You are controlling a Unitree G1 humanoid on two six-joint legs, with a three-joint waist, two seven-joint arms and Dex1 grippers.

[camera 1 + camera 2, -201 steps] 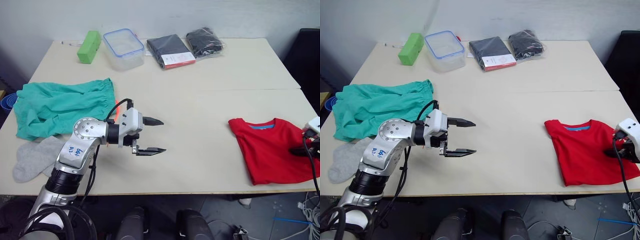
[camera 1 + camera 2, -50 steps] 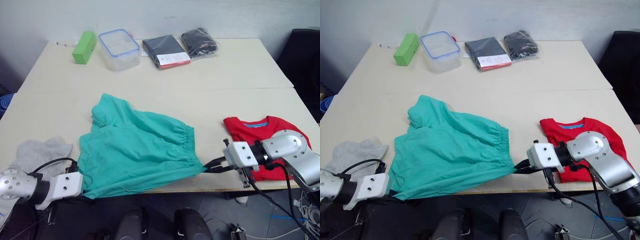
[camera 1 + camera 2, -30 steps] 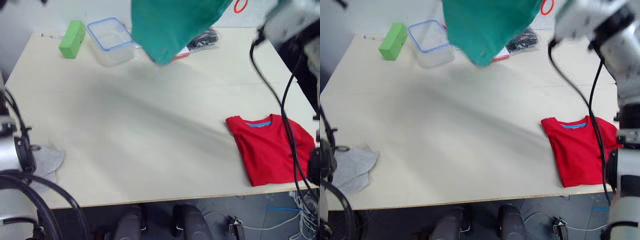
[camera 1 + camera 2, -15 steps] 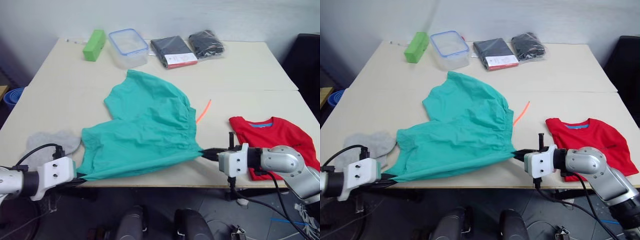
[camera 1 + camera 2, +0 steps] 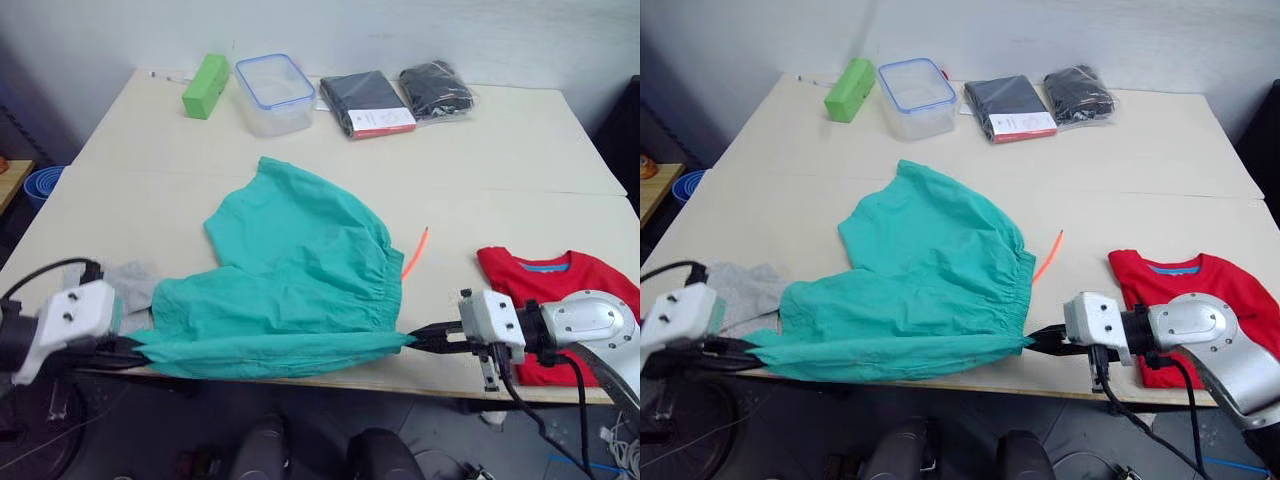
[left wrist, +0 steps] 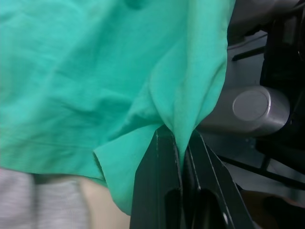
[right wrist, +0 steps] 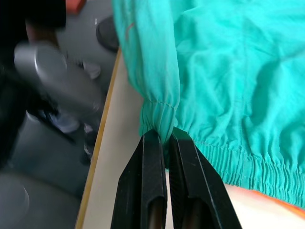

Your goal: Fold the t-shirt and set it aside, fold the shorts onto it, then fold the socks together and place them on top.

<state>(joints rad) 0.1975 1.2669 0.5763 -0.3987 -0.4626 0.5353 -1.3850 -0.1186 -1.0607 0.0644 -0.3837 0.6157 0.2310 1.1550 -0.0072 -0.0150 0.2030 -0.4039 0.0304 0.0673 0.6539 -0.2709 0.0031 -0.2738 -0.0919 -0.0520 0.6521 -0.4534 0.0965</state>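
Note:
The teal-green shorts (image 5: pixel 300 270) lie spread across the middle of the table, their near edge stretched taut along the table's front. My left gripper (image 5: pixel 135 347) is shut on the shorts' left corner (image 6: pixel 181 129), and my right gripper (image 5: pixel 415 338) is shut on the waistband corner (image 7: pixel 162 119). The orange drawstring (image 5: pixel 414 252) trails out on the right of the waistband. The folded red t-shirt (image 5: pixel 555 290) rests at the table's right front. The grey socks (image 5: pixel 135 280) lie at the left front, partly under the shorts' edge.
Along the far edge stand a green block (image 5: pixel 206 72), a clear tub with a blue rim (image 5: pixel 273 92) and two black packaged clothes (image 5: pixel 370 102) (image 5: pixel 436 88). A blue bowl stack (image 5: pixel 45 183) sits off the table's left side.
The camera has shifted. The shorts' near edge has been pulled further toward the table's front and stretched straighter between both grippers. The cloth now lies flatter.

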